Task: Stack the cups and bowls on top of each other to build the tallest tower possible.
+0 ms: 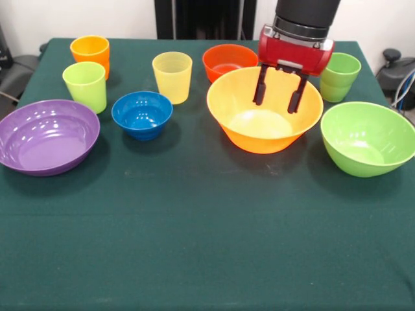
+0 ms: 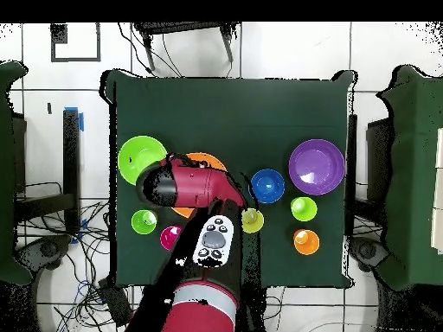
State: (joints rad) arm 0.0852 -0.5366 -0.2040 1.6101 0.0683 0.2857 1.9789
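My gripper (image 1: 277,103) is open and empty. Its fingers hang just inside the far rim of the large orange-yellow bowl (image 1: 264,123). The large green bowl (image 1: 368,137) stands to the right, with the green cup (image 1: 340,76) behind it. The red-orange bowl (image 1: 228,61) is behind the gripper on the left. The yellow cup (image 1: 172,76), blue bowl (image 1: 142,114), lime green cup (image 1: 85,85), orange cup (image 1: 91,53) and purple bowl (image 1: 47,135) stand apart on the left. A red round thing (image 2: 170,236) beside the green cup (image 2: 144,221) may be the red cup. Nothing is stacked.
All pieces stand on a dark green tablecloth (image 1: 207,246), mostly in its far half. In the overhead view my arm (image 2: 203,251) covers most of the orange-yellow bowl (image 2: 206,160). Chairs and cables lie around the table.
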